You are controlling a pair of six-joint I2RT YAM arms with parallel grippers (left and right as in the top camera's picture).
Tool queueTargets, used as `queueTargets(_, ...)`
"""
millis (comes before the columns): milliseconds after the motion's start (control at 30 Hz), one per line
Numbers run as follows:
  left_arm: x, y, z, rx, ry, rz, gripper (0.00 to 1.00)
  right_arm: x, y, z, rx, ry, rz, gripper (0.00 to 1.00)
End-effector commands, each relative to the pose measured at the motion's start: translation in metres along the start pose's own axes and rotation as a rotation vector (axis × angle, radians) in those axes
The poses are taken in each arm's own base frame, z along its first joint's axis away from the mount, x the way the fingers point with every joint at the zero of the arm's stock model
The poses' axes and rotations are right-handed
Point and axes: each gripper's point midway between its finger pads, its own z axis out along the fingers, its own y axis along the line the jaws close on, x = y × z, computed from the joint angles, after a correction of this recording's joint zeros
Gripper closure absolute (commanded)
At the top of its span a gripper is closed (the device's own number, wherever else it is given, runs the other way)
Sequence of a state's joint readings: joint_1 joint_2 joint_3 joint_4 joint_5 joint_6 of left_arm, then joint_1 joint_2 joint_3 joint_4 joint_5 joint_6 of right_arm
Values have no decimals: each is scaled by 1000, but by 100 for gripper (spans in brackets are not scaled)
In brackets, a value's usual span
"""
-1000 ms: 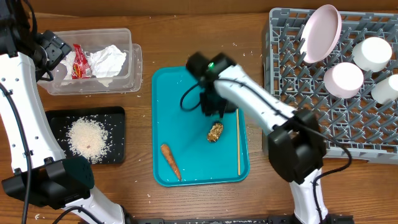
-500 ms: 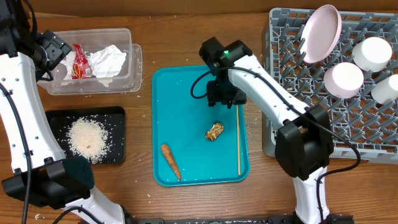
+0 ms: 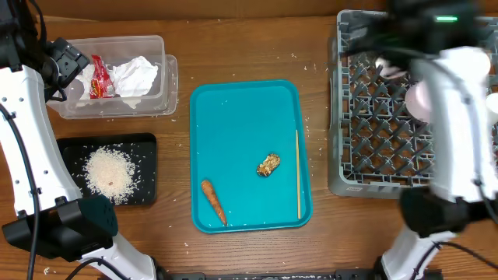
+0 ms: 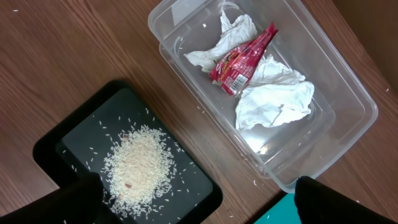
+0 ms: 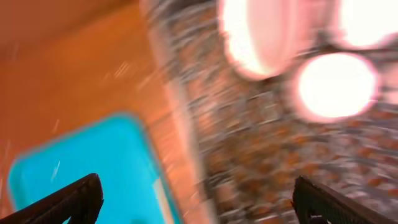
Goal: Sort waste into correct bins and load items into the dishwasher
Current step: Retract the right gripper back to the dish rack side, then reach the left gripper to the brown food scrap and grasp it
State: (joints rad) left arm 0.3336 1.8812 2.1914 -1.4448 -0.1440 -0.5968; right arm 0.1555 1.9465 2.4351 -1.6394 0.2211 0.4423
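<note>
The clear bin (image 3: 117, 105) at the back left holds a red wrapper (image 3: 99, 75) and crumpled tissue (image 3: 136, 75); the left wrist view shows the same wrapper (image 4: 242, 55) and tissue (image 4: 273, 102). Rice (image 3: 105, 171) lies piled in the black bin (image 3: 144, 144). A carrot (image 3: 213, 201) and a brown lump (image 3: 269, 165) lie on the teal tray (image 3: 233, 117). My left gripper (image 4: 193, 202) hangs open and empty above the two bins. My right gripper (image 5: 196, 190) is open and empty over the left edge of the dishwasher rack (image 3: 366, 140), heavily blurred. A plate (image 5: 258, 31) and three bowls (image 5: 336, 84) stand in the rack.
A thin wooden stick (image 3: 297, 173) lies along the teal tray's right side. Loose rice grains dot the wood around the bins and tray. My blurred right arm (image 3: 451, 70) covers much of the rack in the overhead view.
My right arm has swung from above the brown lump on the teal tray up and right over the rack, its jaws opening wide. The lump, the carrot and my left arm have stayed put.
</note>
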Motion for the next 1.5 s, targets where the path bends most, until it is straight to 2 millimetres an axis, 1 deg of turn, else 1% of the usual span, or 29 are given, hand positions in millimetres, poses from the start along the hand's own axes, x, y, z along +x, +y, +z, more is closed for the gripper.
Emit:
queueTargets(0, 0, -1, 1, -9, -5, -3, 0, -33, -93, -6, 125, -55, 203, 0)
queueTargets(67, 0, -1, 1, -9, -5, -3, 0, -35, -136, -2, 182, -32, 293, 0)
queueTargets(100, 0, -1, 1, -9, -5, -3, 0, -34, -153, -1, 195, -16, 332, 0)
queueTargets(167, 0, -1, 1, -9, -5, -3, 0, -33, -178, 1, 190, 5, 405, 0)
queueTargets(233, 0, -1, 1, -9, -5, -3, 0, -33, -196, 1, 154, 19, 477, 0)
queueTargets(333, 0, -1, 1, -9, -5, -3, 0, -32, -217, -1, 111, 29, 558, 0)
queueTargets(433, 0, -1, 1, -9, -5, -3, 0, -31, -236, -3, 114, 24, 609, 0)
queueTargets(467, 0, -1, 1, -9, -5, -3, 0, -30, -246, -4, 125, 20, 631, 0)
queueTargets(500, 0, -1, 1, -9, -5, -3, 0, -30, -251, -5, 131, 18, 642, 0)
queueTargets(600, 0, -1, 1, -9, -5, -3, 0, -29, -258, -6, 139, 15, 657, 0)
queueTargets(700, -1, -3, 1, 0, -8, -17, 0, -29, -259, -6, 140, 14, 659, 0)
queueTargets(833, -4, -19, 0, 85, -7, -62, 0, -29, -259, -6, 140, 14, 659, 0)
queueTargets(900, 2, -31, -2, 152, 34, -62, 0, -29, -259, -6, 140, 14, 659, 0)
queueTargets(1000, 38, -57, -13, 321, 229, -47, 0, -29, -259, -6, 140, 15, 659, 0)
queueTargets(1033, 55, -69, -19, 390, 319, -23, 0, -29, -259, -6, 140, 14, 659, 0)
queueTargets(1067, 75, -87, -31, 508, 388, 106, 0, -29, -259, -6, 140, 14, 659, 0)
queueTargets(1133, 101, -101, -44, 592, 447, 251, 0, -29, -259, -6, 140, 14, 659, 0)
queueTargets(1200, 130, -106, -51, 578, 501, 357, 0, -29, -259, -6, 140, 14, 659, 0)
queueTargets(1300, 174, -114, -59, 506, 539, 527, 0, -29, -259, -6, 140, 15, 659, 0)
queueTargets(1333, 194, -120, -62, 473, 531, 611, 0, -29, -259, -6, 140, 14, 659, 0)
queueTargets(1367, 204, -124, -63, 453, 520, 658, 0, -29, -259, -6, 140, 14, 659, 0)
queueTargets(1400, 221, -130, -66, 423, 497, 739, 0, -29, -259, -6, 140, 15, 659, 0)
queueTargets(1467, 248, -138, -68, 363, 439, 875, 0, -29, -259, -6, 140, 14, 659, 0)
